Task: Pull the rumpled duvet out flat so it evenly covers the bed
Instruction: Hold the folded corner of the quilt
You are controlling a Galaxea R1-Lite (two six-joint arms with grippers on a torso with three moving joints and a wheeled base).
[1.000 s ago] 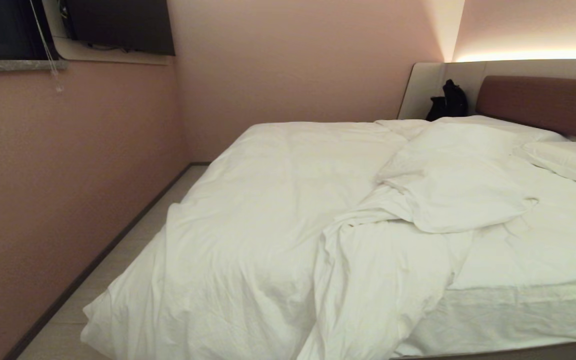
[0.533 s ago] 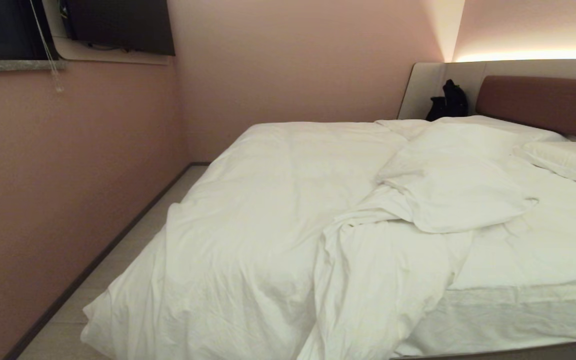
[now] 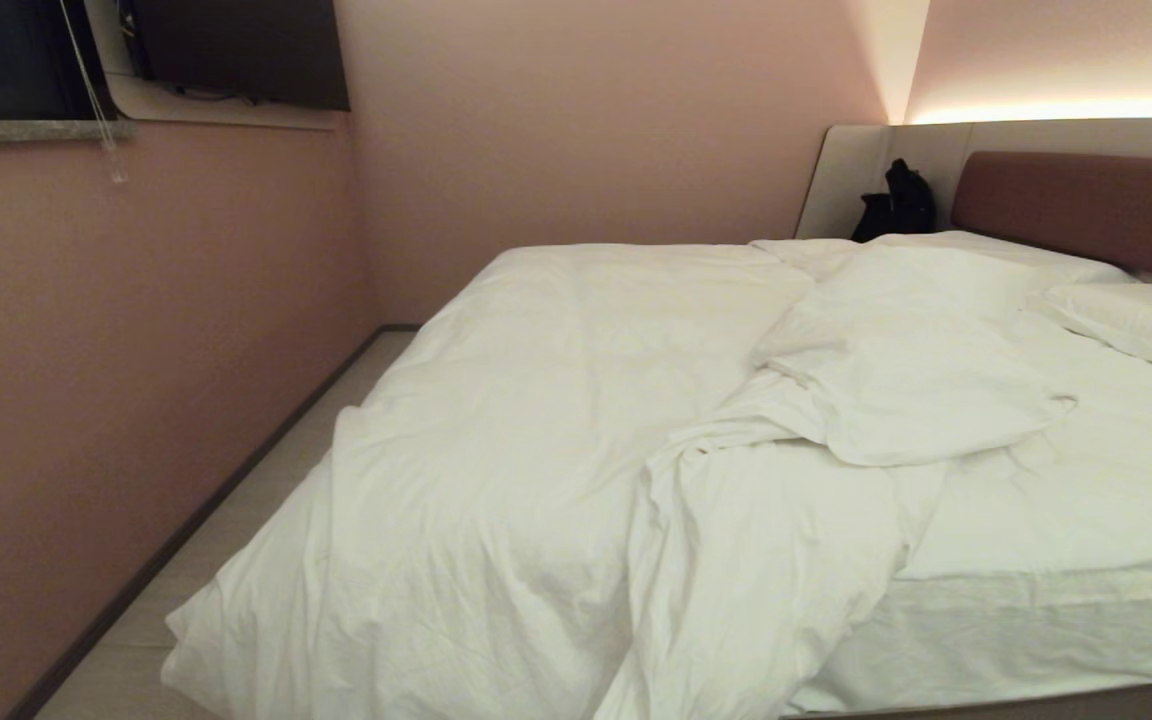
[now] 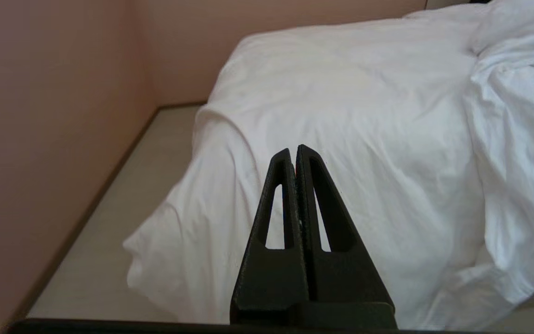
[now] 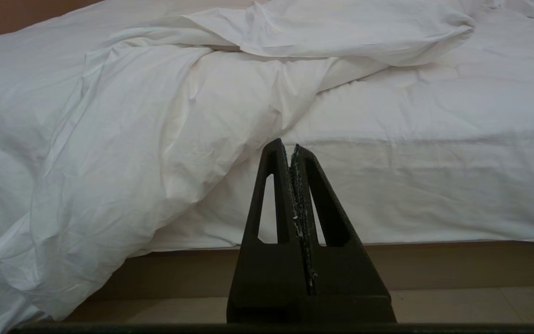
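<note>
Both grippers closed and empty, short of the bed; duvet bunched to one side.

Nearest: left gripper [image 4: 295, 153] with fingers pressed together, holding nothing, facing the duvet [image 3: 496, 480] where it spills off the bed's [image 3: 1036, 700] near corner toward the floor [image 3: 266, 470]. Right gripper [image 5: 291, 148] likewise pinched closed on nothing, facing the bed's side edge. On the bed, the duvet covers the wall-side half, a folded-back flap lying mid-bed; bare sheet [image 3: 1086, 490] beside it. Farther: pillow [image 3: 1136, 320], then headboard [image 3: 1086, 205], dark bag [image 3: 898, 205] beside it.
</note>
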